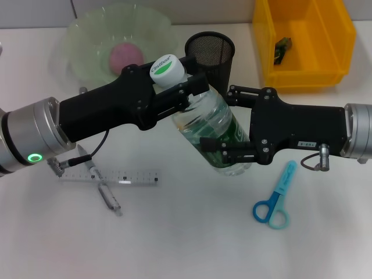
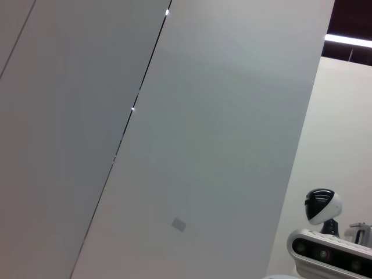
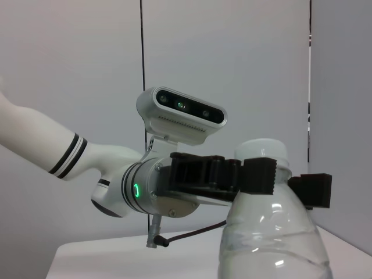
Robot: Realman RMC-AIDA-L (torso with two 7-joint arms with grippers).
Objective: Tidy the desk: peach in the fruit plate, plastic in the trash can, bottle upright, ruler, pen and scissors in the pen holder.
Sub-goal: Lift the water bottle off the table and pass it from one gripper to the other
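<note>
Overhead, the bottle point(image 1: 210, 131) hung tilted above the desk point(image 1: 186, 244), left gripper point(image 1: 187, 93) clamped at its neck under the white cap point(image 1: 167, 69), right gripper point(image 1: 228, 123) clamped round its body; only the right wrist view showed the left gripper's black fingers point(image 3: 260, 176) pinching that neck; the left wrist view showed just wall; nearby lay ruler point(image 1: 110, 177), pen point(image 1: 103, 189), scissors point(image 1: 276, 197); pen holder point(image 1: 210, 52) stood behind; peach point(image 1: 126, 57) sat in the fruit plate point(image 1: 81, 40).

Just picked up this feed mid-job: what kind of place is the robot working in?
Probably a staged desk in an indoor lab or office: a white table holding stationery, a ruler, scissors and a mesh pen holder, plus a yellow bin. Plain panel walls stand behind.
</note>
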